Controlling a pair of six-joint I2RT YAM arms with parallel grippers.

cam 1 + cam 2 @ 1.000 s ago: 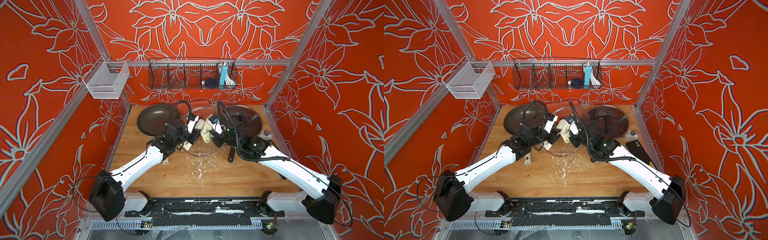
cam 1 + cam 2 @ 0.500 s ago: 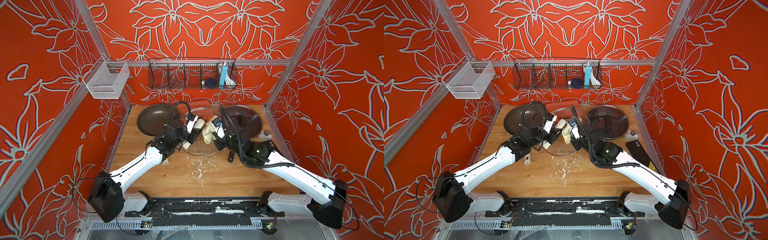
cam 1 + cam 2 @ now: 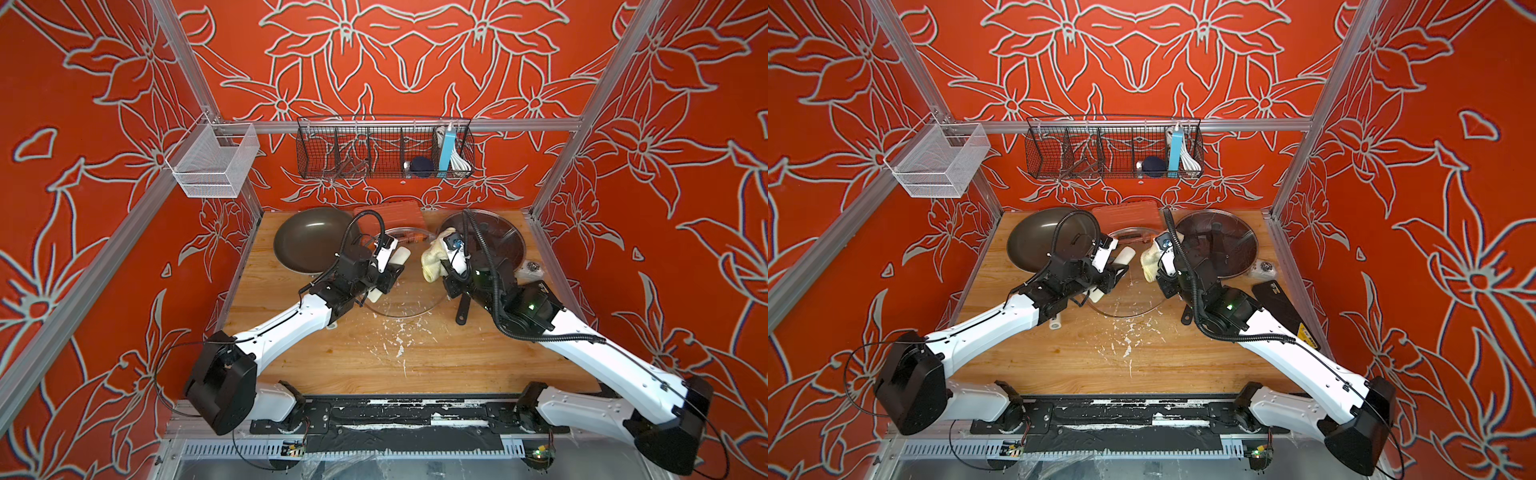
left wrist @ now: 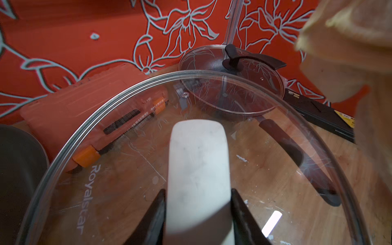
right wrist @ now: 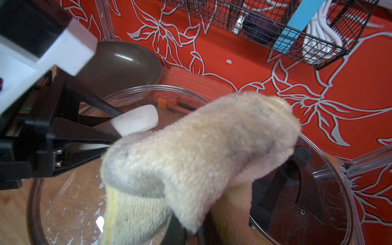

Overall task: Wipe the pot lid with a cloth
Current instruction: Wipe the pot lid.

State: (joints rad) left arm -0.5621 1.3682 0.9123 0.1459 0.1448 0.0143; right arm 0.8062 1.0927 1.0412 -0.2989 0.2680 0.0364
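The pot lid (image 3: 405, 309) is a clear glass dome with a white handle (image 4: 197, 165), held up above mid-table in both top views. My left gripper (image 3: 390, 274) is shut on that handle, and both black fingers (image 4: 156, 214) press its sides. The cloth (image 3: 433, 261), cream with grey stains, hangs bunched at the lid's right edge. My right gripper (image 3: 446, 270) is shut on the cloth (image 5: 201, 148), which hides most of its jaws. The cloth sits just above the glass (image 5: 70, 201); contact cannot be told.
A brown pan (image 3: 309, 241) stands at the back left and a dark pan under its own glass lid (image 3: 494, 245) at the back right. An orange case (image 3: 390, 216) lies behind the lid. White flecks (image 3: 395, 340) dot the wooden table. A wire rack (image 3: 384, 151) hangs on the back wall.
My right gripper has carried the cloth rightward, from over the middle of the lid toward its right edge. The left gripper has kept its hold but shifted and tilted the lid a little.
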